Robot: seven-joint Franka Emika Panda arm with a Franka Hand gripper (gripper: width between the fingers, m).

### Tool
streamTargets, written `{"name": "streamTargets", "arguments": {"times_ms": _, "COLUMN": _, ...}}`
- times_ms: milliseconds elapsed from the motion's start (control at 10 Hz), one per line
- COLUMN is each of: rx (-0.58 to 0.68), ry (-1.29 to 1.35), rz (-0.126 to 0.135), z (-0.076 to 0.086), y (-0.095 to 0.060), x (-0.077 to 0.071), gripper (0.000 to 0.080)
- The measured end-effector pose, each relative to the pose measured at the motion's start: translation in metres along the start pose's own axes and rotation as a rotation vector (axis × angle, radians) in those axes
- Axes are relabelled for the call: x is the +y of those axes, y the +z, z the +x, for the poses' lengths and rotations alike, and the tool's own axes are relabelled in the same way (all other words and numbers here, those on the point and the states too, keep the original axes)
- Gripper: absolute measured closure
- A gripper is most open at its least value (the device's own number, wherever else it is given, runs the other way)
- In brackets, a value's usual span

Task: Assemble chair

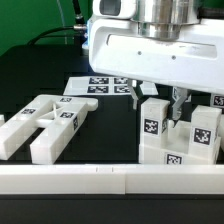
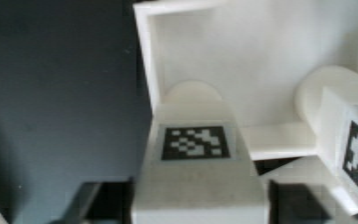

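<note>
A: End effector (image 1: 157, 102), status?
B: Fingers part-way apart, straddling an upright white block (image 1: 151, 122). In the exterior view there's a dark sliver betw. each finger & the block, so it looks unclamped. Any light contact: can't tell.
A: Wrist view agree?
B: Yes. Same block runs betw. the fingers, w/ its tag (image 2: 197, 141) facing the cam.
A: Where's the rest of the chair?
B: The block stands in a cluster of chair pieces (image 1: 195, 140) on the exterior view's right, near the front. A slotted panel (image 1: 50, 122) lies flat on the exterior view's left, well apart from the cluster.
A: Bench & room?
B: Black bench (image 1: 110, 135), w/ a white rail (image 1: 100, 180) along the front edge. Marker board (image 1: 95, 85) lies flat at the back. Green backdrop (image 1: 30, 30) behind.
</note>
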State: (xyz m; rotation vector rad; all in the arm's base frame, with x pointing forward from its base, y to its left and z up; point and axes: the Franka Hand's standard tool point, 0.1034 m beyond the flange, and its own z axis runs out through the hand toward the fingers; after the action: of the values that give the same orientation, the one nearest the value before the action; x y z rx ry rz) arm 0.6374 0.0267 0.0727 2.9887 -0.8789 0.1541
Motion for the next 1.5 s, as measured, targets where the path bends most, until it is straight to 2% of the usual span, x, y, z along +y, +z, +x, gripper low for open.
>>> {"name": "streamTargets", "arguments": {"times_ms": 100, "rx": 0.000, "ry": -0.001, "rz": 0.000, "z": 0.000, "y": 0.000, "x": 0.000, "gripper": 0.0236}}
{"name": "streamTargets", "arguments": {"times_ms": 200, "rx": 0.005, "ry": -0.045, "rz": 0.004, "z": -0.003, "y": -0.004, "x": -0.003, "gripper": 0.0172}}
{"name": "streamTargets", "arguments": {"times_ms": 400, "rx": 0.011, "ry": -0.109, "rz": 0.015, "z": -0.021, "y": -0.011, "x": -0.001, "gripper": 0.0154}}
{"name": "streamTargets", "arguments": {"times_ms": 800, "rx": 0.011, "ry": -0.109, "rz": 0.013, "z": -0.021, "y": -0.008, "x": 0.000, "gripper": 0.0151}}
{"name": "streamTargets", "arguments": {"times_ms": 900, "rx": 0.026, "ry": -0.115, "rz": 0.017, "z": -0.027, "y": -0.003, "x": 0.002, "gripper": 0.0151}}
{"name": "streamTargets", "arguments": {"times_ms": 1100, "rx": 0.029, "ry": -0.134, "rz": 0.010, "z": -0.041, "y": 0.008, "x": 0.002, "gripper": 0.0151}}
{"name": "streamTargets", "arguments": {"times_ms": 1400, "rx": 0.038, "ry": -0.158, "rz": -0.002, "z": -0.055, "y": 0.029, "x": 0.001, "gripper": 0.0151}}
{"name": "streamTargets", "arguments": {"times_ms": 1500, "rx": 0.043, "ry": -0.159, "rz": -0.004, "z": -0.055, "y": 0.034, "x": 0.002, "gripper": 0.0151}}
